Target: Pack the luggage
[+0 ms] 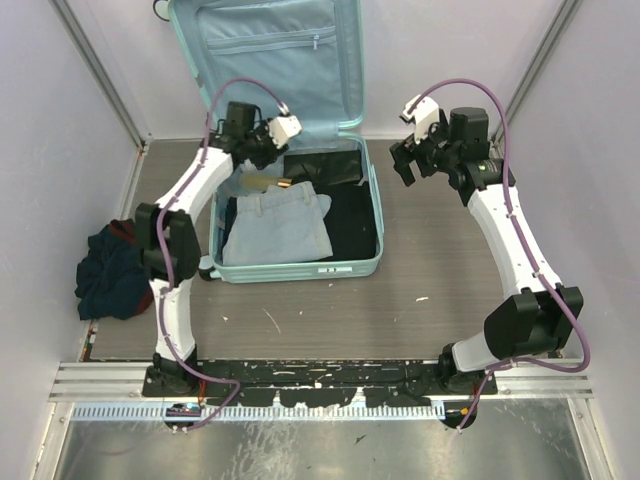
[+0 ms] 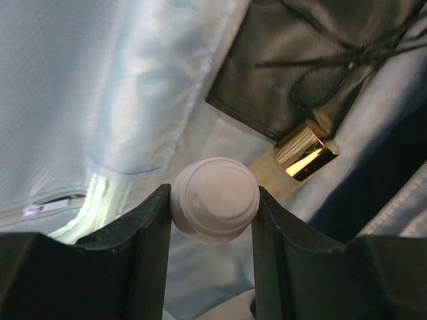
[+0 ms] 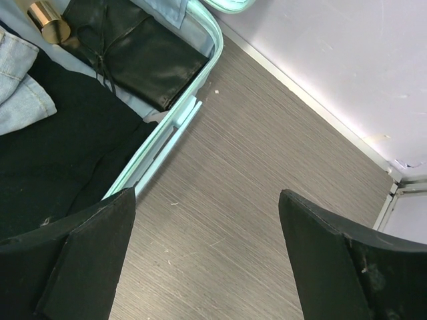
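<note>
The mint-green suitcase (image 1: 372, 215) lies open on the table, its lid with the zip pocket (image 1: 262, 45) standing upright at the back. Inside lie folded pale denim (image 1: 275, 228), black cloth (image 1: 350, 225), a black leather pouch (image 1: 330, 165) and a gold-capped bottle (image 2: 303, 152). My left gripper (image 2: 212, 220) is over the suitcase's back left corner, shut on a small white round jar (image 2: 215, 198). My right gripper (image 3: 207, 227) is open and empty over the bare table just right of the suitcase's rim (image 3: 175, 130).
A heap of dark blue and red clothing (image 1: 115, 270) lies on the table left of the suitcase. White enclosure walls stand close at the left, right and back. A metal rail (image 1: 320, 375) runs along the near edge at the arm bases.
</note>
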